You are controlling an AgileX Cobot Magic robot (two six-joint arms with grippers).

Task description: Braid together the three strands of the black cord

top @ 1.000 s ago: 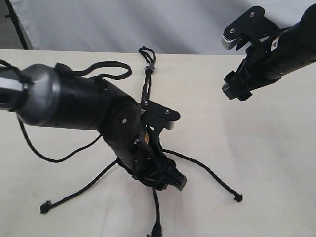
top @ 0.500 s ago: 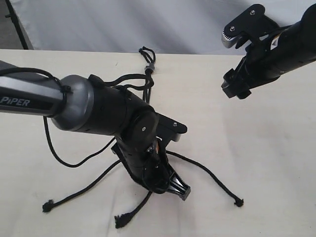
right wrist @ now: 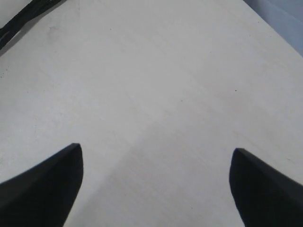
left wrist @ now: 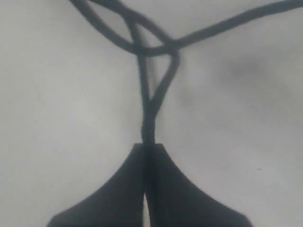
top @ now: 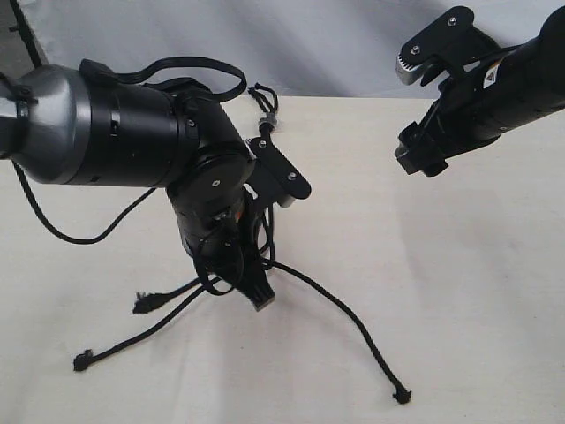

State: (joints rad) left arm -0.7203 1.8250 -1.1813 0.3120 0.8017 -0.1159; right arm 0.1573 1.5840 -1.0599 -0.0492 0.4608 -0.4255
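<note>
Black woven matter first: the black cord (top: 263, 97), lying on the pale desk (top: 477, 291).

1. Head of cord. Small loops and a grey band (top: 268, 121) at the far middle of the desk. The band joins the lot and lies where it can serve as the fixed end while the free ends are worked.

2. The three strands (top: 344, 309). They fan toward the near side. One runs out near right to a knotted tip (top: 402, 397). Two tips lie near left, one (top: 141, 305) just beside my left pincer, the other (top: 82, 360) nearer the front edge. In my judgement, two ends on one side mean a strand is being carried across its neighbours.

3. Left pincer (left wrist: 148, 146). Above the desk in the middle of the fan, jaws shut tight on black strand. From the jaws the cord rises, parts in two and meets a crossing (left wrist: 151, 47). I cannot tell whether I hold one folded strand or two together. The grip is near the crossing, I judge, to keep the crossing snug.

4. Right pincer (top: 417, 159). Raised at the far right, well apart from the cord, jaws spread wide over bare desk, holding nothing. I judge that it is kept clear and ready to take the next strand.
</note>
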